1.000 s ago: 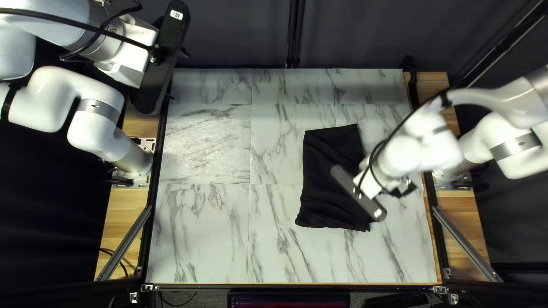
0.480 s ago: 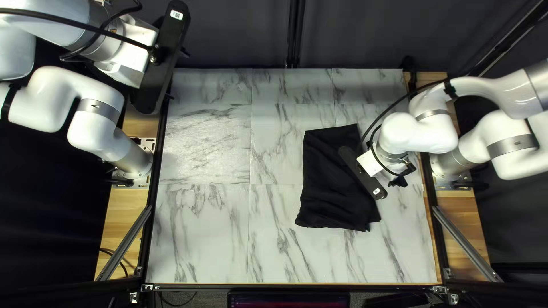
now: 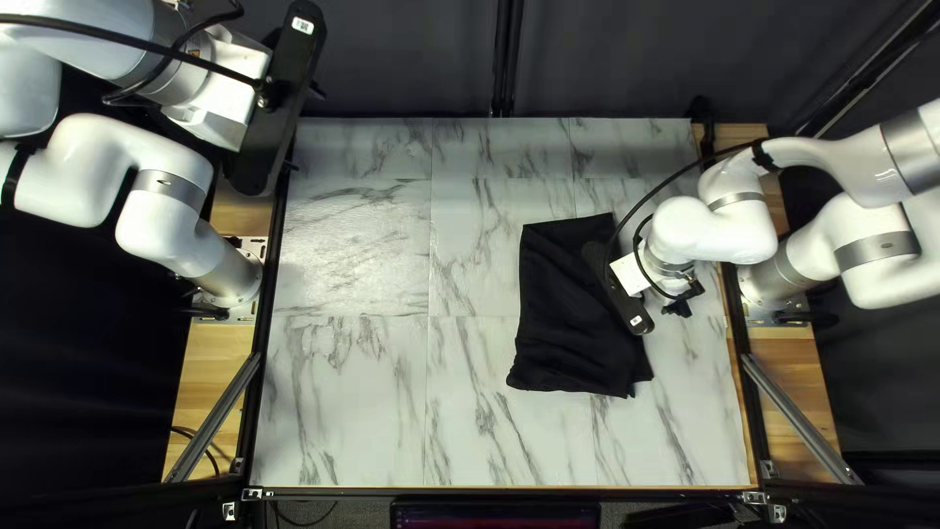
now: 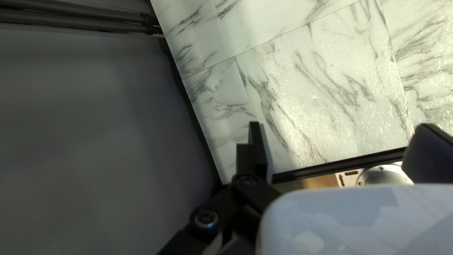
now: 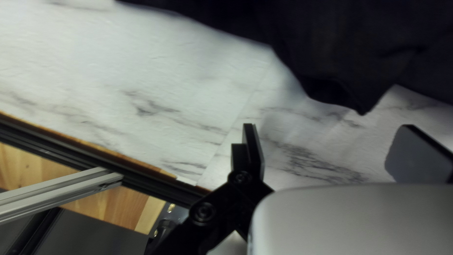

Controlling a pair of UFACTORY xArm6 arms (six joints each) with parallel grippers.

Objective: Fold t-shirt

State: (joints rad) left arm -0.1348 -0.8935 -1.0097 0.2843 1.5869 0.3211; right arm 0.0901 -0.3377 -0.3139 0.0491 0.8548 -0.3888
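Observation:
The black t-shirt (image 3: 563, 313) lies as a folded, roughly rectangular bundle right of the table's middle. In the top left view my right gripper (image 3: 619, 289) is over its right edge, its fingers hidden from above. From the right wrist, a pointed corner of the t-shirt (image 5: 330, 61) shows just ahead of my open right gripper (image 5: 329, 126), with marble-patterned surface between the fingers. My left gripper (image 3: 294, 122) is raised over the table's far left corner, well away from the cloth. Seen from its wrist, the left gripper (image 4: 340, 126) stands open and holds nothing.
The marble-patterned table (image 3: 352, 392) has a dark frame rail (image 3: 266, 294) along its left edge. A dark curtain (image 3: 401, 59) hangs behind the far edge. Off the right edge are wooden boards (image 5: 108, 203) and a metal strut (image 5: 56, 191).
My right gripper has drawn back toward the table's far side, uncovering the t-shirt's near right corner, and has turned slightly. The left arm and the cloth look unmoved.

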